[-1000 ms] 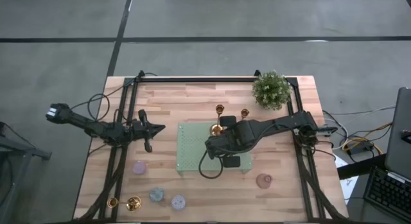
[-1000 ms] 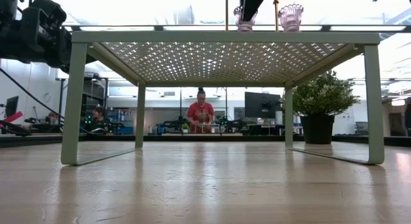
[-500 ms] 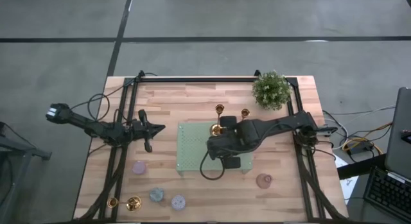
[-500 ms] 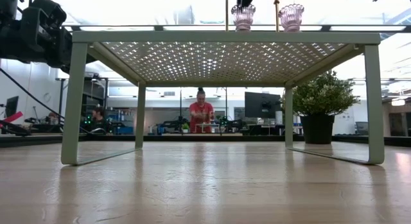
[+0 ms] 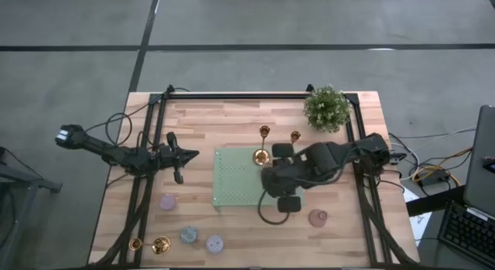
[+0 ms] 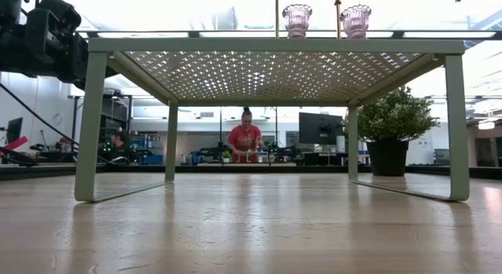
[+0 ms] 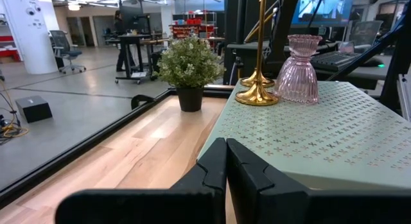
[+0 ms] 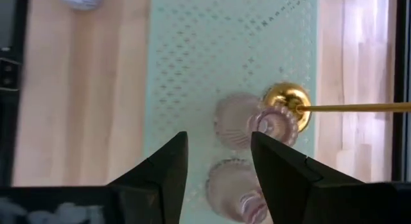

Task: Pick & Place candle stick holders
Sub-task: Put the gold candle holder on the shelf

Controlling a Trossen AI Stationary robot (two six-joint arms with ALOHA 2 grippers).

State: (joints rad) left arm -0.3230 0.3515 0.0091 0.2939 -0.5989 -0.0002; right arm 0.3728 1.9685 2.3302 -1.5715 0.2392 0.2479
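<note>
Since a second ago my right claw (image 8: 218,166) has let go and risen above the green rack (image 8: 192,70); it still hangs over the pink holder (image 6: 296,20), which now stands free on the rack top beside a second pink holder (image 6: 354,20).

Seen past my open fingers (image 8: 160,166), both holders sit just below and ahead of me, one touching the round base of a gold holder (image 8: 287,105) whose thin stem runs off sideways. I judge they are grouped in that corner to leave the rest of the rack free for the others.

Well away from me, still on the wood table (image 5: 232,115), wait a brownish-pink holder (image 5: 318,217) near my arm, more small holders (image 5: 168,201) on the far side, and a gold holder lying down (image 5: 151,244) near the front edge.

My left claw (image 7: 225,163) waits pressed together beside the rack.
</note>
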